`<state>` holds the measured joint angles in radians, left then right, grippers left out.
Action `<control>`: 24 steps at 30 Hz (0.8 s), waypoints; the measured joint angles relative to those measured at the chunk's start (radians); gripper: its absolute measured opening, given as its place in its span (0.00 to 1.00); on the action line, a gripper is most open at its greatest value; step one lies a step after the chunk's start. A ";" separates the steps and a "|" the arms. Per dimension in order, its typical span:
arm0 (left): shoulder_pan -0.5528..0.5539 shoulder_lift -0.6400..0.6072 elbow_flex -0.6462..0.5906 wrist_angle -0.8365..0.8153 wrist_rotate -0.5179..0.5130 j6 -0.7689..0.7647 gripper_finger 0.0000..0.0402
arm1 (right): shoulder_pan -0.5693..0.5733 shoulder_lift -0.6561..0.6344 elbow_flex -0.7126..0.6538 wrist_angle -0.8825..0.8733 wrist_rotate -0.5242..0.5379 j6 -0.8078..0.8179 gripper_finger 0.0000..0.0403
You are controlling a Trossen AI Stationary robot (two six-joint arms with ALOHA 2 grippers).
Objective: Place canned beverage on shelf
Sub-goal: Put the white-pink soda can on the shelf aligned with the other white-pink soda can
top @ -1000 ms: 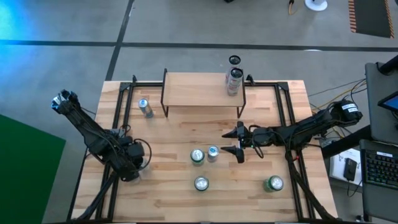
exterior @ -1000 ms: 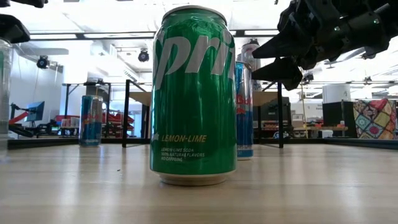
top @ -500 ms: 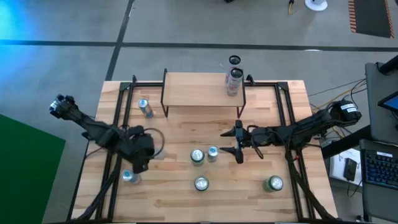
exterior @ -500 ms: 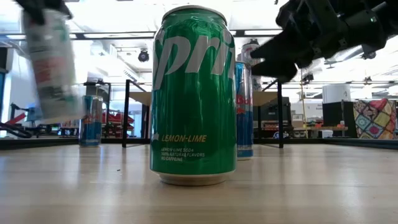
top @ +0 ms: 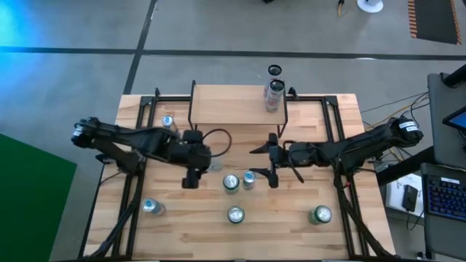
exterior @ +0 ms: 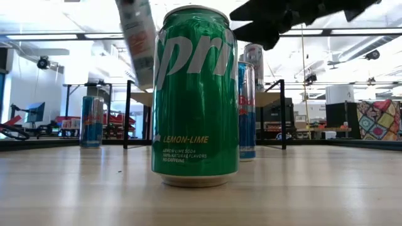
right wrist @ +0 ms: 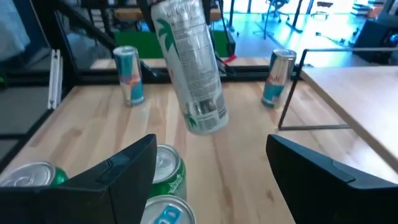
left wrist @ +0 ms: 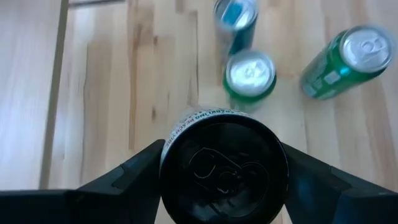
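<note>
A slim white can with green print (right wrist: 189,68) hangs tilted above the middle of the table, and my left gripper (top: 191,177) is shut on it. Its dark top (left wrist: 224,171) faces the left wrist camera. In the low view it shows blurred (exterior: 139,44). My right gripper (top: 271,161) hovers open just right of it, with nothing between its fingers. The shelf (top: 233,105), a light plank on black legs, stands at the far edge. Two tall silver cans stand upright on its right end, one behind the other. My left gripper pinches the white can's two sides at its top end (left wrist: 171,155) between its two fingers (left wrist: 127,180). The fingers slant down from above and from the table's left. The can hangs below them, tilted and clear of the table.
Upright on the table stand two green cans (top: 231,183) (top: 235,215) and a blue one (top: 250,178) at the middle, a green can (top: 321,214) near right, and blue cans (top: 151,207) (top: 169,125) at left. A black frame (top: 329,131) edges the table.
My left gripper has lifted the white can off the table's near left part and carried it up and toward the middle, rolling its wrist; the can now hangs tilted. A blue can that the arm covered now shows. My right gripper has risen a little and rolled, still open.
</note>
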<state>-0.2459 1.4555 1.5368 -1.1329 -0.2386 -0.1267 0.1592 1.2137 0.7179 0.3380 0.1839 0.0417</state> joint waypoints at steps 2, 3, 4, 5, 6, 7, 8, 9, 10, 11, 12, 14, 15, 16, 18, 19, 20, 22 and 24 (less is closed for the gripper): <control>0.016 0.033 0.046 0.000 0.027 0.045 0.62 | -0.003 0.000 0.028 -0.020 0.000 -0.027 0.72; 0.023 0.049 0.065 0.002 0.036 0.066 0.62 | -0.005 0.000 0.040 -0.019 0.000 -0.040 0.72; 0.030 0.065 0.083 0.002 0.041 0.086 0.62 | -0.005 0.000 0.051 -0.019 0.000 -0.058 0.72; 0.036 0.079 0.097 0.002 0.046 0.107 0.62 | -0.005 0.000 0.062 -0.019 0.000 -0.071 0.72; 0.040 0.091 0.110 0.002 0.047 0.128 0.62 | -0.006 0.000 0.070 -0.018 0.000 -0.088 0.73; 0.046 0.102 0.122 0.000 0.047 0.147 0.62 | -0.006 0.000 0.075 -0.019 0.000 -0.100 0.74; 0.053 0.112 0.133 0.000 0.048 0.163 0.62 | -0.006 0.000 0.079 -0.019 0.000 -0.109 0.75; 0.059 0.120 0.141 0.002 0.051 0.174 0.62 | -0.007 0.006 0.083 -0.018 0.000 -0.114 0.76; 0.067 0.130 0.151 0.003 0.058 0.187 0.62 | -0.008 0.013 0.088 -0.018 0.000 -0.119 0.78; 0.074 0.136 0.158 0.008 0.072 0.197 0.62 | -0.008 0.020 0.092 -0.018 0.000 -0.126 0.80; 0.080 0.144 0.165 0.014 0.085 0.206 0.62 | -0.010 0.035 0.097 -0.019 0.000 -0.136 0.82; 0.093 0.154 0.175 0.038 0.100 0.226 0.62 | -0.012 0.075 0.119 -0.013 0.001 -0.154 0.85; 0.100 0.162 0.184 0.047 0.108 0.234 0.62 | -0.012 0.097 0.128 -0.018 0.006 -0.167 0.87; 0.109 0.166 0.190 0.055 0.116 0.240 0.62 | -0.012 0.122 0.143 -0.022 0.017 -0.177 0.88; 0.123 0.178 0.204 0.059 0.129 0.242 0.62 | -0.011 0.166 0.176 -0.022 0.045 -0.199 0.89; 0.130 0.182 0.210 0.057 0.130 0.242 0.62 | -0.011 0.187 0.192 -0.034 0.055 -0.205 0.89; 0.136 0.184 0.213 0.059 0.130 0.243 0.62 | -0.011 0.206 0.211 -0.037 0.061 -0.207 0.89; 0.148 0.190 0.216 0.061 0.145 0.248 0.62 | -0.018 0.239 0.243 -0.044 0.063 -0.207 0.89; 0.156 0.190 0.216 0.073 0.158 0.250 0.62 | -0.025 0.270 0.277 -0.049 0.063 -0.197 0.88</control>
<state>-0.0901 1.6455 1.7527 -1.0602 -0.0808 0.1229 0.1343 1.4836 0.9944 0.2894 0.2467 -0.1558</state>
